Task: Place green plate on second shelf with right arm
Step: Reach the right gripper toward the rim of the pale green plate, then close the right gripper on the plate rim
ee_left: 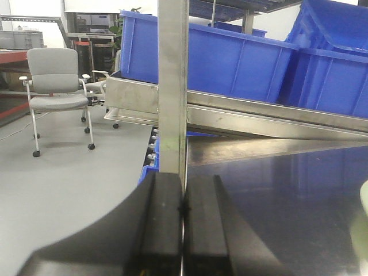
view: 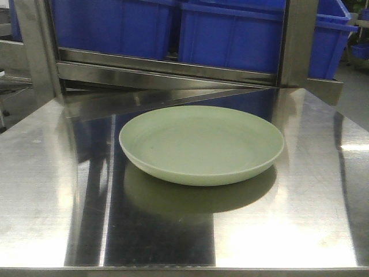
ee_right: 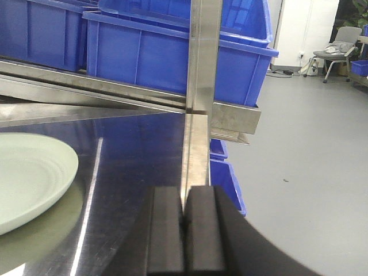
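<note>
The green plate lies flat in the middle of the steel table, with its reflection under it. It also shows at the left edge of the right wrist view, and a sliver of it shows at the right edge of the left wrist view. My right gripper is shut and empty, to the right of the plate and apart from it, at the table's right side. My left gripper is shut and empty, left of the plate. Neither gripper shows in the front view.
Blue bins sit on a steel shelf behind the table. Upright steel posts stand at both back corners, close ahead of each gripper. Grey floor and an office chair lie to the left.
</note>
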